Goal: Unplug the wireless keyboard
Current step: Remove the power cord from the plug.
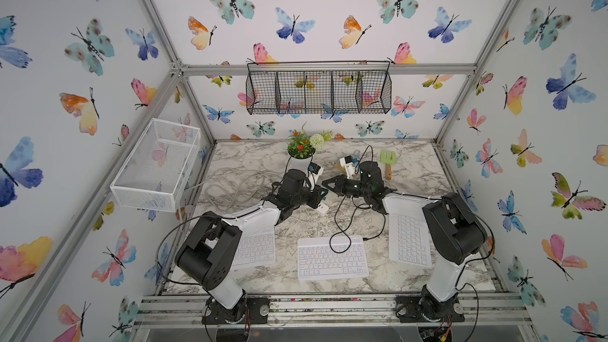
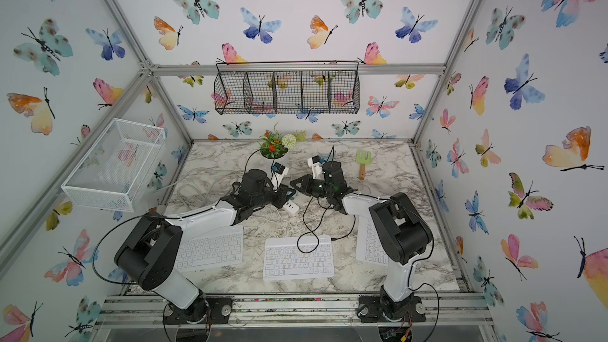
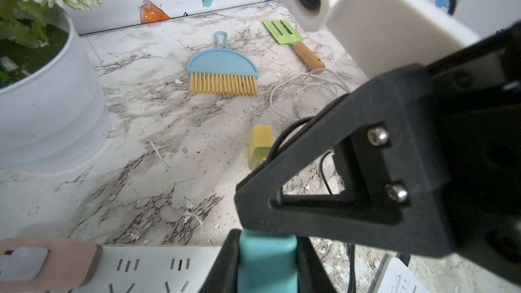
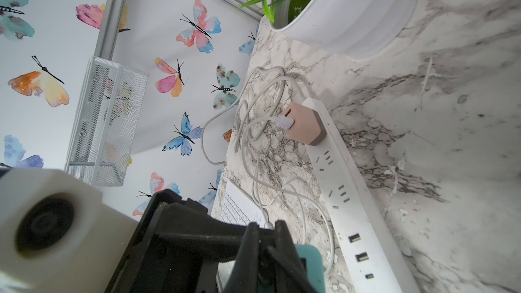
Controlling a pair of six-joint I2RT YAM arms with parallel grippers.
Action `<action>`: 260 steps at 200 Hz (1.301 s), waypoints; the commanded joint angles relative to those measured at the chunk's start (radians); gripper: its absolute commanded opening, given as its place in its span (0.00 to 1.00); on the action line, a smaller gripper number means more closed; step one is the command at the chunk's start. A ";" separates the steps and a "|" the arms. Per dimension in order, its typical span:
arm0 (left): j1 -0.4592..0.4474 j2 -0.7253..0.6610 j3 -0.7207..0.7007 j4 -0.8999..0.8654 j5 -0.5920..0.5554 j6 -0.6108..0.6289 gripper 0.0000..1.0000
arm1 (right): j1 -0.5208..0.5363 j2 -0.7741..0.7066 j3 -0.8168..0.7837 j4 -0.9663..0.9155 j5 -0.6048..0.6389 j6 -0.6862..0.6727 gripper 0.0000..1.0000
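A white wireless keyboard (image 1: 332, 258) (image 2: 297, 258) lies at the middle front of the table. A black cable (image 1: 340, 222) runs from its far right corner up to the grippers. In the left wrist view my left gripper (image 3: 266, 235) is shut on a teal charger block (image 3: 266, 266) beside the white power strip (image 3: 155, 266). My right gripper (image 4: 266, 225) meets it tip to tip and is shut on the cable's black plug, right at the teal charger (image 4: 311, 263). Whether the plug sits inside the charger is hidden. Both grippers (image 1: 324, 189) (image 2: 291, 189) meet above the strip's end (image 1: 321, 208).
Two more white keyboards lie at the left (image 1: 255, 248) and right (image 1: 409, 238), partly under my arms. A pink adapter (image 4: 303, 122) with a white cable is plugged into the strip. A plant pot (image 1: 300, 159), blue brush (image 3: 222, 66), green fork (image 1: 388, 159) and yellow block (image 3: 262, 142) stand behind.
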 commanded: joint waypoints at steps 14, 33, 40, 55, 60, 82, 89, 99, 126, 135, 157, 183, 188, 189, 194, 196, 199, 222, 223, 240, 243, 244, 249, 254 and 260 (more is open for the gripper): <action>-0.011 -0.081 -0.068 0.086 0.063 0.035 0.00 | -0.007 0.015 -0.002 0.059 0.014 0.042 0.09; -0.018 -0.120 -0.114 0.120 0.102 0.060 0.00 | -0.017 0.013 -0.011 0.098 0.014 0.078 0.07; -0.018 -0.128 -0.125 0.120 0.120 0.069 0.00 | -0.019 0.017 -0.001 0.095 0.007 0.081 0.06; -0.021 -0.137 -0.140 0.111 0.164 0.093 0.00 | -0.024 0.028 0.018 0.086 -0.010 0.085 0.05; -0.021 -0.138 -0.143 0.104 0.176 0.103 0.00 | -0.025 0.030 0.020 0.086 -0.006 0.085 0.05; -0.022 -0.123 -0.134 0.059 0.142 0.088 0.00 | -0.027 0.025 0.004 0.094 0.033 0.093 0.04; -0.022 -0.116 -0.129 0.057 0.122 0.063 0.00 | -0.027 0.015 -0.014 0.111 0.060 0.105 0.03; -0.022 -0.103 -0.114 0.052 0.080 0.020 0.00 | -0.024 -0.004 -0.057 0.164 0.110 0.137 0.02; -0.022 -0.032 -0.026 -0.025 -0.043 -0.084 0.00 | -0.018 -0.071 -0.226 0.388 0.278 0.241 0.02; -0.022 -0.011 -0.003 -0.052 -0.061 -0.103 0.00 | -0.014 -0.087 -0.240 0.404 0.301 0.241 0.02; -0.023 0.016 0.015 -0.075 -0.057 -0.094 0.00 | -0.007 -0.127 -0.235 0.365 0.351 0.204 0.02; -0.041 0.006 -0.021 -0.062 -0.044 -0.001 0.00 | -0.016 -0.105 -0.116 0.146 0.299 0.117 0.02; -0.047 0.000 -0.032 -0.056 -0.039 0.023 0.00 | -0.022 -0.095 -0.098 0.114 0.280 0.109 0.02; -0.048 -0.002 -0.036 -0.055 -0.038 0.027 0.00 | -0.024 -0.093 -0.094 0.110 0.275 0.107 0.02; -0.052 -0.011 -0.048 -0.045 -0.030 0.047 0.00 | -0.030 -0.082 -0.082 0.101 0.252 0.103 0.02; -0.054 -0.014 -0.053 -0.040 -0.027 0.052 0.00 | -0.033 -0.078 -0.077 0.099 0.240 0.100 0.02; -0.056 -0.019 -0.060 -0.035 -0.024 0.060 0.00 | -0.039 -0.073 -0.071 0.093 0.226 0.100 0.02; -0.069 -0.051 -0.104 -0.003 -0.017 0.110 0.00 | -0.077 -0.037 -0.050 0.068 0.169 0.102 0.02; -0.070 -0.053 -0.104 -0.002 -0.020 0.112 0.00 | -0.079 -0.037 -0.050 0.068 0.167 0.103 0.02; -0.087 -0.069 -0.120 0.001 -0.044 0.143 0.00 | -0.098 -0.029 -0.036 0.054 0.148 0.099 0.02; -0.088 -0.071 -0.124 0.003 -0.047 0.143 0.00 | -0.100 -0.029 -0.036 0.055 0.148 0.099 0.02; -0.088 -0.071 -0.124 0.004 -0.049 0.143 0.00 | -0.101 -0.028 -0.037 0.056 0.148 0.099 0.02; -0.088 -0.071 -0.125 0.009 -0.049 0.134 0.00 | -0.103 -0.030 -0.040 0.065 0.148 0.100 0.02; -0.087 -0.068 -0.122 0.008 -0.049 0.124 0.00 | -0.104 -0.030 -0.041 0.072 0.149 0.101 0.02; -0.087 -0.063 -0.118 0.004 -0.049 0.117 0.00 | -0.105 -0.029 -0.043 0.077 0.148 0.102 0.02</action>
